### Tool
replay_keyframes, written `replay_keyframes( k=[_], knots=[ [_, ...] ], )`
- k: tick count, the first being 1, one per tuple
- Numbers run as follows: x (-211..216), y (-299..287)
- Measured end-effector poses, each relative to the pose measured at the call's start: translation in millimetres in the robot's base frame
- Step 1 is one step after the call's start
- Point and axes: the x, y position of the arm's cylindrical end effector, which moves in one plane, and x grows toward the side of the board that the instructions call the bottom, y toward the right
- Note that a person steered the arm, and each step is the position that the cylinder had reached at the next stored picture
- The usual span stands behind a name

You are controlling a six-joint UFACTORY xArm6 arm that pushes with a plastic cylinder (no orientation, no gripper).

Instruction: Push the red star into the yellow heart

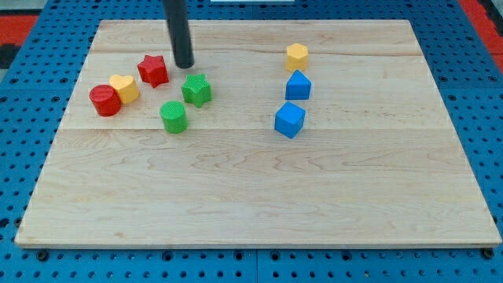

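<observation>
The red star (154, 70) lies at the board's upper left. The yellow heart (124, 87) sits just left and below it, a small gap between them, and touches a red cylinder (104, 101) on its left. My tip (184, 66) stands on the board just right of the red star, close to it and above the green star (196, 89).
A green cylinder (174, 116) lies below the green star. On the right are a yellow hexagon (296, 56), a blue block (298, 85) and a blue cube (289, 119) in a column. The wooden board (259, 196) lies on a blue pegboard.
</observation>
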Motion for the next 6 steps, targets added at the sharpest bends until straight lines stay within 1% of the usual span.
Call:
replay_keyframes(
  k=[1,2,3,4,5,6],
  knots=[
    [-9.4,-31.9],
    [-13.7,-7.8],
    [7.6,-38.1],
    [12.3,-72.3],
    [5.5,-32.9],
    [3.8,-33.9]
  ],
)
